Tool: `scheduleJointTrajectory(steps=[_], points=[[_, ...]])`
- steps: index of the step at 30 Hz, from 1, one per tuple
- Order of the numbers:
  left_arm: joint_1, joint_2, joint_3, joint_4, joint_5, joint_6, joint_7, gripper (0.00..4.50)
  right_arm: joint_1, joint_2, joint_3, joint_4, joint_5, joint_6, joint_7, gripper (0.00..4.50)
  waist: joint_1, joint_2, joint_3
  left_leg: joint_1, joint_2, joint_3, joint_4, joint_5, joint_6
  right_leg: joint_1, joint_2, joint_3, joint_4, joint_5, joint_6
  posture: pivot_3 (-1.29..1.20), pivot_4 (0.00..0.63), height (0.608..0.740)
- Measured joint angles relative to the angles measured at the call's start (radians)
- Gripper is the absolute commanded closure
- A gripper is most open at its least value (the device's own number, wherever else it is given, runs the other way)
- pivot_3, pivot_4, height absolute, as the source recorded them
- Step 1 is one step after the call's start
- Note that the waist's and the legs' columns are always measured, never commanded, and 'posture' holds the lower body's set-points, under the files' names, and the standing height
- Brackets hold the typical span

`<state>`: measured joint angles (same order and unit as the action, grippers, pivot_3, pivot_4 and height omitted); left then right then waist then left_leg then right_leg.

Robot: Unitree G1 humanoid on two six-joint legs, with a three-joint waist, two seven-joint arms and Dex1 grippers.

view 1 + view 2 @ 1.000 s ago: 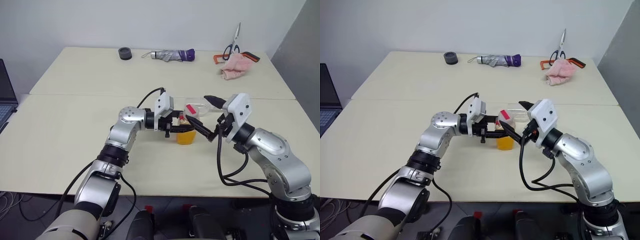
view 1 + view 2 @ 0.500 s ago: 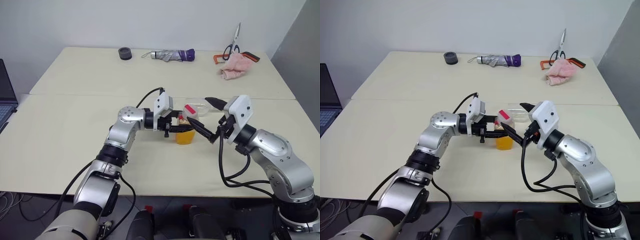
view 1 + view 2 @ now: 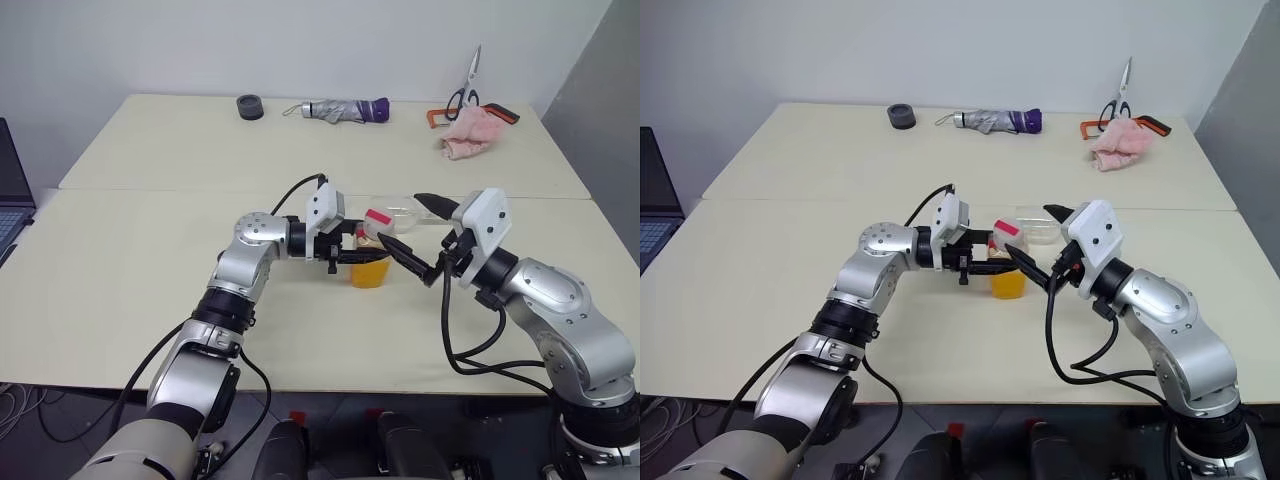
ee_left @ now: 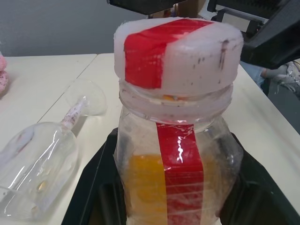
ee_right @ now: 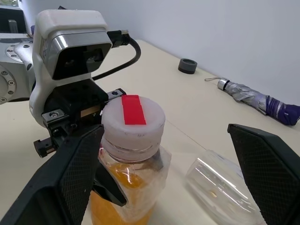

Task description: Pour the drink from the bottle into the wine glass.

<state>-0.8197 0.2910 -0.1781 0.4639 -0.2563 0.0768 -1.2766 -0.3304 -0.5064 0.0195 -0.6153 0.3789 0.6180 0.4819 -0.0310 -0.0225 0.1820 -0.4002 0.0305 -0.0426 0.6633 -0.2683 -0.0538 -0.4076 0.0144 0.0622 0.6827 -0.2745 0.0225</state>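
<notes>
The bottle (image 3: 370, 262) stands upright near the middle of the near table, its red-and-white cap (image 3: 378, 218) on. The orange drink (image 3: 371, 273) fills its lower half. My left gripper (image 3: 357, 256) is shut on the bottle's body from the left. My right gripper (image 3: 398, 218) is open and comes in from the right at cap height, one finger (image 5: 61, 183) beside the bottle and the other (image 5: 272, 173) well off to the side. The wine glass (image 4: 42, 159) lies on its side on the table just behind the bottle, also seen as the clear glass (image 3: 402, 213).
On the far table lie a folded umbrella (image 3: 345, 110), a black ring (image 3: 250, 106), scissors (image 3: 466, 90), an orange-handled tool (image 3: 437, 117) and a pink cloth (image 3: 472, 135). A laptop (image 3: 12, 190) sits at the left edge.
</notes>
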Motion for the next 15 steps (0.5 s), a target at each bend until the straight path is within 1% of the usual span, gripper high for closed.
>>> scheduleJointTrajectory(steps=[10, 15], points=[[0.0, 0.001, 0.002, 0.001, 0.0, 0.0, 0.0, 2.61, 0.004, -0.004, -0.002, 0.0, -0.001, -0.001, 0.0, 0.0, 0.0, 0.0, 0.0, 0.0, 0.0, 0.0, 0.0, 0.0, 0.0, 0.0, 0.0, 0.0, 0.0, 0.0, 0.0, 0.0, 0.15, 0.74], [0.0, 0.003, 0.003, 0.001, 0.0, 0.0, 0.0, 2.61, 0.008, -0.024, -0.007, 0.001, -0.002, -0.002, 0.002, 0.0, 0.0, 0.0, 0.0, 0.0, 0.0, 0.0, 0.0, 0.0, 0.0, 0.0, 0.0, 0.0, 0.0, 0.0, 0.0, 0.0, 0.15, 0.74]])
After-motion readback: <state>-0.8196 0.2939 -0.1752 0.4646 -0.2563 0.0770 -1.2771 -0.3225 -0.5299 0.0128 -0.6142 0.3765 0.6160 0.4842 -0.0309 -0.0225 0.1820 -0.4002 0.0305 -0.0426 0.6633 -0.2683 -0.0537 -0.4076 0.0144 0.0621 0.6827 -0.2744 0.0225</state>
